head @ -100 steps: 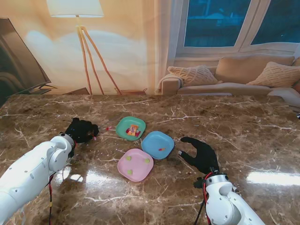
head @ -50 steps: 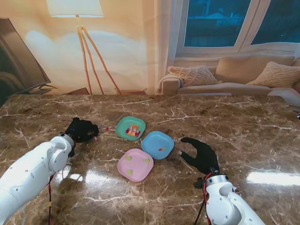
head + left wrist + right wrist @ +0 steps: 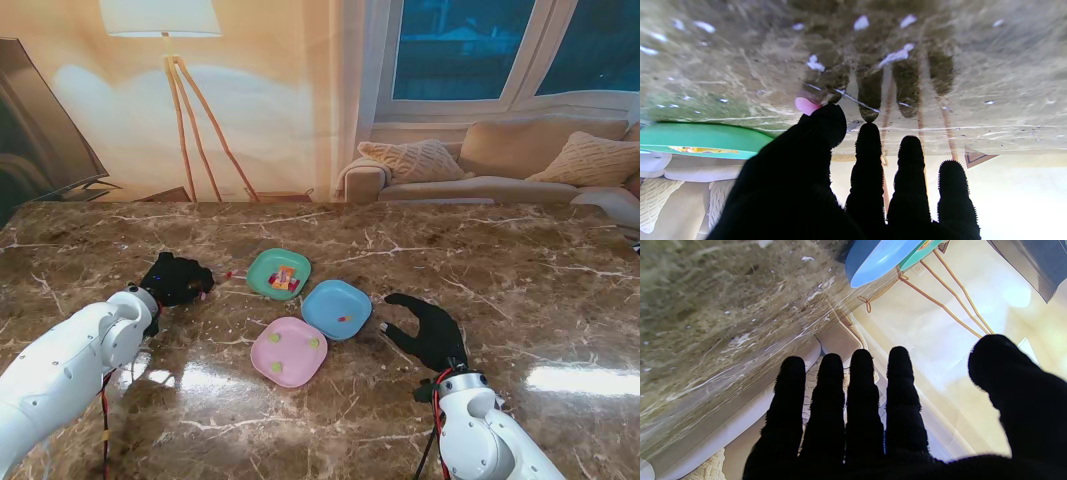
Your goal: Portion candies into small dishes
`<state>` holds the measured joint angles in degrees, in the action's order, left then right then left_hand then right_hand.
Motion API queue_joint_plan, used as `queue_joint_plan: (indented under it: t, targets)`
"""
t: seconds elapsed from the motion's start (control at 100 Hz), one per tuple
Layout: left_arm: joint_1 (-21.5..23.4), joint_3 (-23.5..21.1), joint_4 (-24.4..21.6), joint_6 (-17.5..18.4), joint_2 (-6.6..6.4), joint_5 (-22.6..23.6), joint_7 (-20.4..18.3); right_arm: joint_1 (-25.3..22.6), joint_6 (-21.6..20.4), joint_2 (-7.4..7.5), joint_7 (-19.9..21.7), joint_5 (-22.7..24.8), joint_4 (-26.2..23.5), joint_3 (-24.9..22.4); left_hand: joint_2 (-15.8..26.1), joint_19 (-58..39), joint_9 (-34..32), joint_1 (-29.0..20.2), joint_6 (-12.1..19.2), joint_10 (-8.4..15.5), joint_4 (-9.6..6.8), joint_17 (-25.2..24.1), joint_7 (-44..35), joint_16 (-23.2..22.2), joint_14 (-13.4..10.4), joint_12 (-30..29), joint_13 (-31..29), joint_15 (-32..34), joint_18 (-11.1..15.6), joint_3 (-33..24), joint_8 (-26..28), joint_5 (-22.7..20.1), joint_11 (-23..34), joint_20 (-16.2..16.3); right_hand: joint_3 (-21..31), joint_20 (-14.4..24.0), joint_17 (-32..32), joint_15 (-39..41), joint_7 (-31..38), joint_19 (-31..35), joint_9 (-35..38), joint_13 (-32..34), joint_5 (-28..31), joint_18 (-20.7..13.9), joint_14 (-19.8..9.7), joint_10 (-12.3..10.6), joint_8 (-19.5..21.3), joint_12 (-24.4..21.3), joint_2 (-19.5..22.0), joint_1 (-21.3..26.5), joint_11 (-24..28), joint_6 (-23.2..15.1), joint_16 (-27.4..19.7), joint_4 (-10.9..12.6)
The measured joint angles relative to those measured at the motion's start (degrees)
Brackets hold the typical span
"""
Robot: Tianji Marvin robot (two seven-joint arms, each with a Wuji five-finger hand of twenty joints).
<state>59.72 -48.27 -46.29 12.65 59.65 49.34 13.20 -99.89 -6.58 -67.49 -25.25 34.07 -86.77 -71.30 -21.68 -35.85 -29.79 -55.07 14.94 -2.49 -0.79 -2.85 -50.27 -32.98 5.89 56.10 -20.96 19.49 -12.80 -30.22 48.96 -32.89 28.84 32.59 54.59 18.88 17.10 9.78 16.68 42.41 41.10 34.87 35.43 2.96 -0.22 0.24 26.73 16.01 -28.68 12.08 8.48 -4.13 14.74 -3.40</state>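
Right now the left hand crouches on the table at about nine o'clock from the three dishes, its fingers curled down onto the marble. Its wrist view shows a small pink candy lying on the stone right at the thumb tip, touching it or nearly so, while the other fingers stand apart beside it. That hand has nothing clamped yet, as far as I can tell; its fingers are bent but not closed on the sweet. A tiny red speck lies between this hand and the green dish, probably another stray candy, too small to be sure.

The green dish holds the heap of candies. The pink dish, at six o'clock from it, already has three greenish pieces, and the blue dish has one or two small ones. The right hand hovers above the table, spread, at three o'clock from the blue dish, holding nothing.

What matters for the pick is that the pink candy sits at the left thumb, on the side toward the green dish at three o'clock from the hand. The left hand is far nearer than the right. The candy looks roundish, so I can't name a long axis.

Against the earlier pictures, almost nothing differs: both hands and all three dishes sit where they were.
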Motion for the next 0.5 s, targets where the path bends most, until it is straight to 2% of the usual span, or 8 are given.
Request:
queue_joint_plan:
  t: [0.34, 0.5]
  targets:
    - [1.61, -2.58, -2.01, -1.03, 0.08, 0.16, -2.02, 0.00, -0.23, 0.00, 0.21, -0.41, 0.00, -0.04, 0.51, 1.04, 0.67, -0.06, -4.36, -0.23, 0.00, -0.02, 0.36, 0.00, -0.01, 1.56, 0.10, 0.00, 0.05, 1.50, 0.99, 0.68, -1.20, 0.00, 0.00, 0.00, 0.00, 0.00, -0.01, 0.00, 0.00, 0.00, 0.00, 0.07, 0.00, 0.00, 0.00, 0.01, 0.09, 0.00, 0.00, 0.00, 0.00, 0.00]
    - [3.01, -4.19, -3.47, -1.91, 0.09, 0.79, -2.46, 0.03, -0.40, 0.00, 0.27, -0.41, 0.00, -0.04, 0.66, 1.06, 0.67, 0.09, -4.42, -0.23, 0.00, -0.02, 0.40, 0.00, -0.01, 2.46, 0.10, 0.00, 0.05, 1.54, 0.99, 1.18, -1.20, 0.00, 0.00, 0.00, 0.00, 0.00, -0.02, 0.00, 0.00, 0.00, 0.00, 0.07, 0.00, 0.00, 0.00, 0.02, 0.10, 0.00, 0.00, 0.00, 0.01, 0.00]
